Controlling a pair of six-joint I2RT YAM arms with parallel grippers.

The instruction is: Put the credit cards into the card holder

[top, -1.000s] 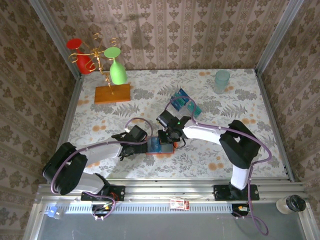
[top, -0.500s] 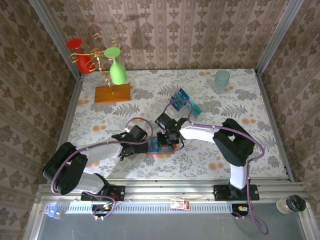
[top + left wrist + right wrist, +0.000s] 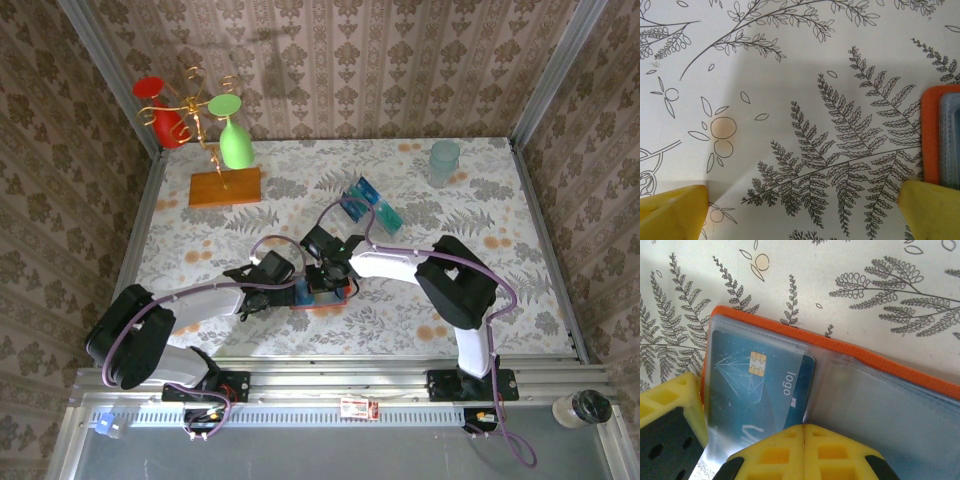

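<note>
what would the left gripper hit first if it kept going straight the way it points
Probably the bare tablecloth: the left gripper points at fern print between its open fingers. The orange edge of the card holder sits beside one finger, which might clip it; depth is unclear.

Even, bright light fell from above on the counter (image 3: 520, 215) in the top view, which stayed sharp to its corners; the arms threw only faint, soft-edged shadows. In the left wrist view a broad grey shadow lay across the middle of the counter, brighter toward the top, and the fingertips (image 3: 670, 212) of the left pincer (image 3: 800, 215) were blurred. In the right wrist view the card holder (image 3: 880, 365) showed a milky sheen on its clear sleeve, dulling the credit card (image 3: 765, 380), while the right pincer (image 3: 747, 407) looked slightly soft.
</note>
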